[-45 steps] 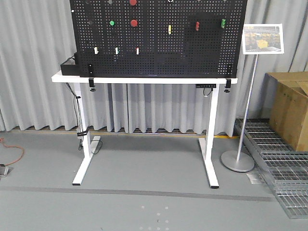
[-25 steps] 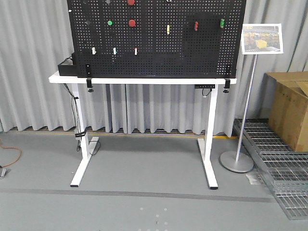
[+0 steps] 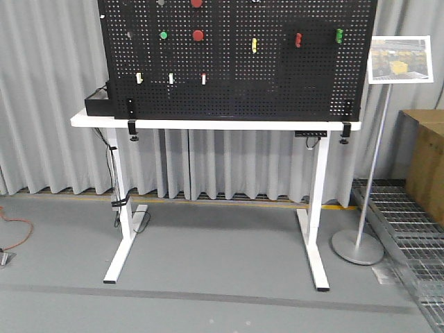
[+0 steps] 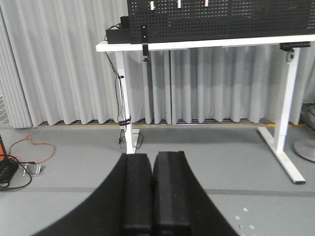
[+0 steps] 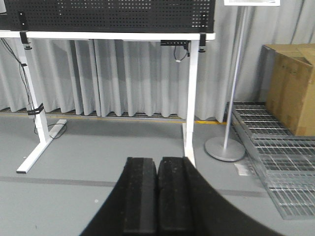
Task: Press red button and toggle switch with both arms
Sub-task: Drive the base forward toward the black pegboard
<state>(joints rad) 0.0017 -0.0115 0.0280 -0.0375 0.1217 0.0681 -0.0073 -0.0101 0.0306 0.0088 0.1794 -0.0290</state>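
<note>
Left tool is clenched: its two blocky, matte-black fingers press flat against each other with only a thin seam between them, and nothing is caught there. Right tool is the same, its dull black pads meeting, grasping nothing and touching nothing. Both hang above the smooth grey floor, well apart from the worktop, a thin white slab on white T-foot legs. On it stands a black perforated pegboard. The round red button sits in the board's upper left part, near a round green button. A row of three small pale toggle switches lies below them. Pleated grey curtains hang behind.
</note>
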